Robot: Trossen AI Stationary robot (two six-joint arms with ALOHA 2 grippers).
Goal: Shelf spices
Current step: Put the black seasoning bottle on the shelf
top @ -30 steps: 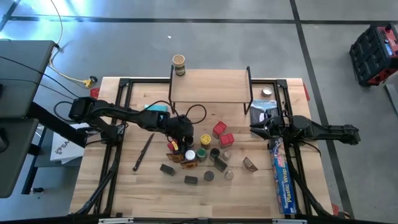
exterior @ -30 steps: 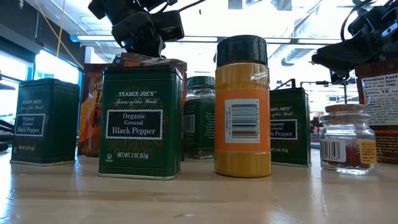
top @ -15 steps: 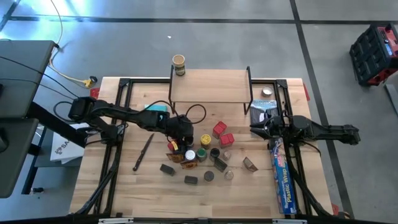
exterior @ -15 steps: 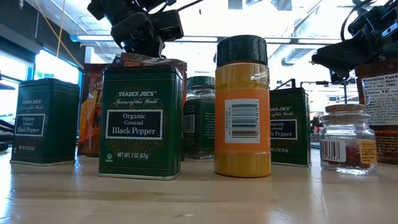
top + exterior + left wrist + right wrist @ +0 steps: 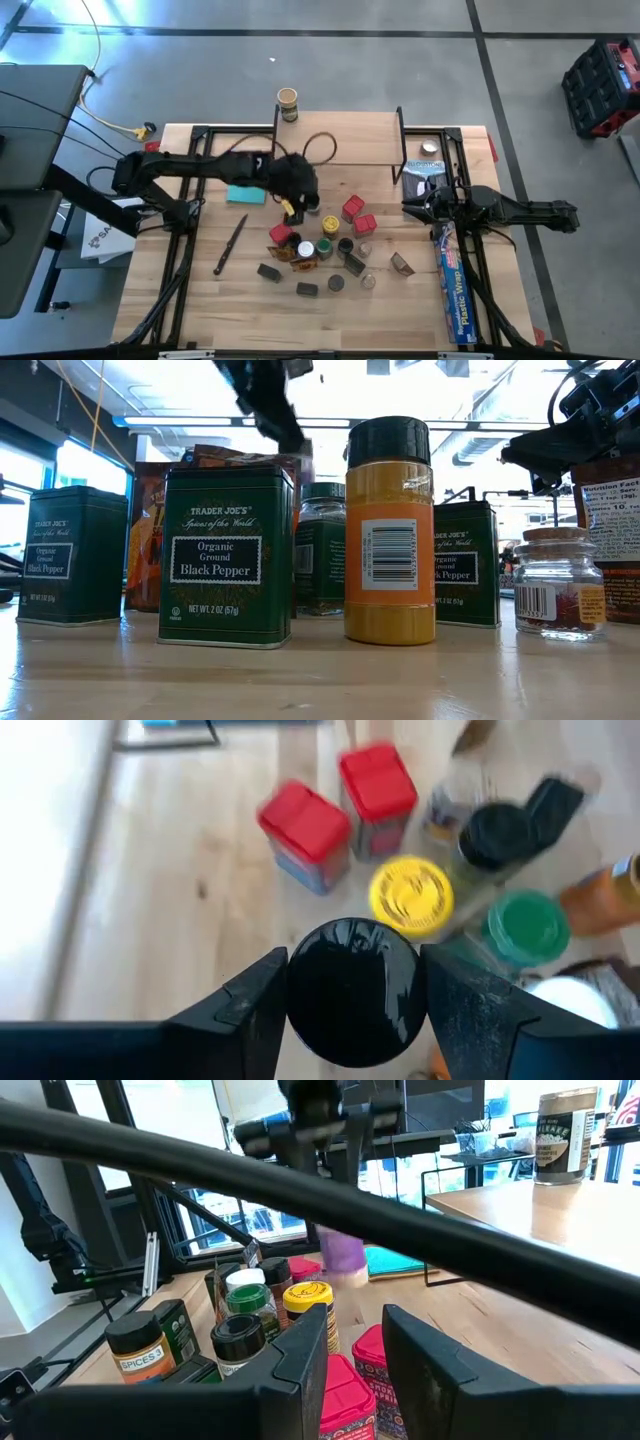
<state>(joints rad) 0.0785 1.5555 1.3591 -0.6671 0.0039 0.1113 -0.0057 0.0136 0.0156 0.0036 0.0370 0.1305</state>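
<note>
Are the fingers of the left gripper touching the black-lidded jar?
Touching: the left wrist view shows the left gripper with both fingers pressed against the black-lidded jar.

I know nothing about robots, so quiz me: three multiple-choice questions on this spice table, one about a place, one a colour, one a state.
1. Where does the tan-lidded jar stand?
A. on the shelf
B. on the floor
C. on a cloth

2. What colour is the lid of the jar in the left pincer?
A. yellow
B. green
C. black

3. What is the right pincer doing?
A. gripping a red box
B. standing open, holding nothing
C. gripping a tin

Answers:
1 A: it sits at the shelf's far left corner.
2 C: a round black lid fills the gap between the left fingers.
3 B: there is an empty gap between its fingers.
</note>
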